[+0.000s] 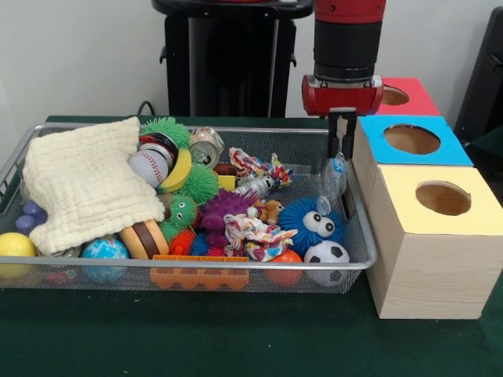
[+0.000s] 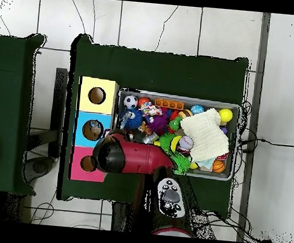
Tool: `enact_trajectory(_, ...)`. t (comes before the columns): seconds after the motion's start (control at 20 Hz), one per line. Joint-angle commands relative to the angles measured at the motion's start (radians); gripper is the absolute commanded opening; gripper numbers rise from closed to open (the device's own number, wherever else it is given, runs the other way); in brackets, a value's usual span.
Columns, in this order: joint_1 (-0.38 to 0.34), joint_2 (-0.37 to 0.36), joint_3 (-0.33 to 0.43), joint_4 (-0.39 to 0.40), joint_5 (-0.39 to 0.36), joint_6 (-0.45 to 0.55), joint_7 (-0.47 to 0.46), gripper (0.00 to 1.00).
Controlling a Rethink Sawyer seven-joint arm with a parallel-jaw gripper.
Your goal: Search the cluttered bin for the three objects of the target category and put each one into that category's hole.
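The gripper point(image 1: 341, 145) hangs at two o'clock of the bin point(image 1: 357, 228), just inside its wire wall beside the blue box point(image 1: 377, 145). A clear, bluish thing point(image 1: 335, 174), perhaps a small plastic bottle, sits at the fingertips, but whether the fingers pinch it or merely touch it I cannot tell. In the overhead view the arm point(image 2: 140, 158) covers the gripper's fingers. Three boxes stand in a row along the bin's three o'clock side: yellow box point(image 1: 416, 236) nearest, blue in the middle, red box point(image 1: 413, 98) farthest, each with a round hole on top. The bin is crowded. A cream cloth point(image 1: 82, 184) drapes over its nine o'clock half. Toward four o'clock lie a soccer ball point(image 1: 326, 253) and a blue fuzzy toy point(image 1: 314, 221) with big eyes. A purple spiky toy point(image 1: 224, 208) sits near the centre, a baseball point(image 1: 147, 167) and a can point(image 1: 206, 145) toward eleven o'clock, a yellow ball point(image 1: 14, 245) at eight o'clock, and an orange block point(image 1: 196, 275) at six o'clock against the near wall.
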Motion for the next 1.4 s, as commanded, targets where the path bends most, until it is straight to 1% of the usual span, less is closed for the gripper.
enact_trajectory(0.05,-0.034,-0.085,0.08,0.025,0.07,0.205,0.12,0.0)
enact_trajectory(0.35,-0.025,-0.127,0.083,0.069,0.1,0.217,0.143,0.0)
enact_trajectory(0.6,0.007,-0.152,0.073,0.103,0.124,0.201,0.171,0.0)
enact_trajectory(0.9,0.101,-0.172,0.011,0.092,0.166,0.243,0.243,0.0)
enact_trajectory(1.15,0.19,-0.182,-0.053,0.098,0.207,0.233,0.303,0.0)
enact_trajectory(1.25,0.221,-0.18,-0.07,0.099,0.222,0.229,0.311,0.0)
enact_trajectory(1.4,0.243,-0.17,-0.076,0.092,0.238,0.233,0.302,0.0)
